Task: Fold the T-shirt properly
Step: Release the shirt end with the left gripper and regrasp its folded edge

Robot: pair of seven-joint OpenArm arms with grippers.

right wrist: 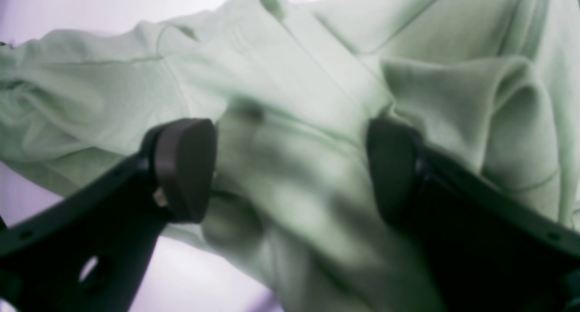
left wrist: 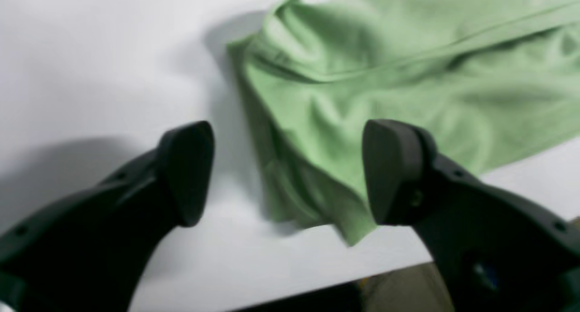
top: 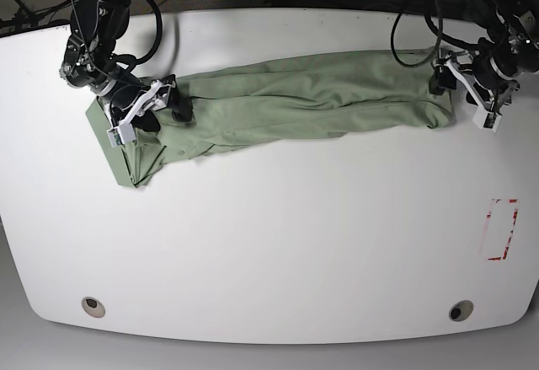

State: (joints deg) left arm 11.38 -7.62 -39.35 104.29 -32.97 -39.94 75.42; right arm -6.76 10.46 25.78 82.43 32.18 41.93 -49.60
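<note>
The T-shirt (top: pixel 286 104) lay stretched in a long, rumpled band across the far part of the white bench (top: pixel 269 252). The right gripper (right wrist: pixel 290 171) stood over the bunched end with jaws wide, holding nothing. The left gripper (left wrist: pixel 287 171) had wide jaws too, beside the other end. A pinch here could catch several layers and make the fold crooked.

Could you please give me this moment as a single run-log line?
T-shirt: long bunched band on table | left gripper: open at its end | right gripper: open over cloth
</note>
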